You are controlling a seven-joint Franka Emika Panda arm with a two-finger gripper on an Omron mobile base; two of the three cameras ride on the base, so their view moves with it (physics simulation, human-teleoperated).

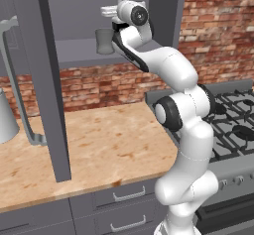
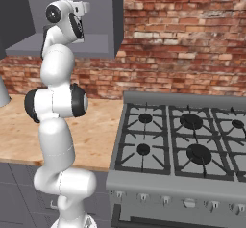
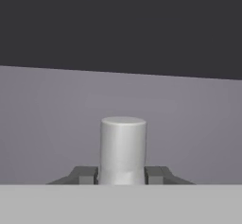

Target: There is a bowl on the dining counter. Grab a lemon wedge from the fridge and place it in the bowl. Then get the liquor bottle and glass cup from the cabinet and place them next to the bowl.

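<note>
The glass cup [image 3: 123, 145] is a pale grey cylinder standing upright on the cabinet shelf. My gripper [image 3: 122, 175] is around its lower part, one dark fingertip [image 3: 85, 175] on each side. From the left base camera, the arm reaches up into the open wall cabinet, where the grey cup [image 1: 104, 41] shows just under the white hand. The bowl, the lemon wedge and the liquor bottle are out of view.
The open cabinet door [image 1: 47, 80] juts out left of the arm, above the wooden counter [image 1: 99, 145]. A gas stove [image 2: 182, 135] stands to the right, with a brick wall [image 2: 182, 39] behind. A grey vessel [image 1: 6, 117] sits at the counter's far left.
</note>
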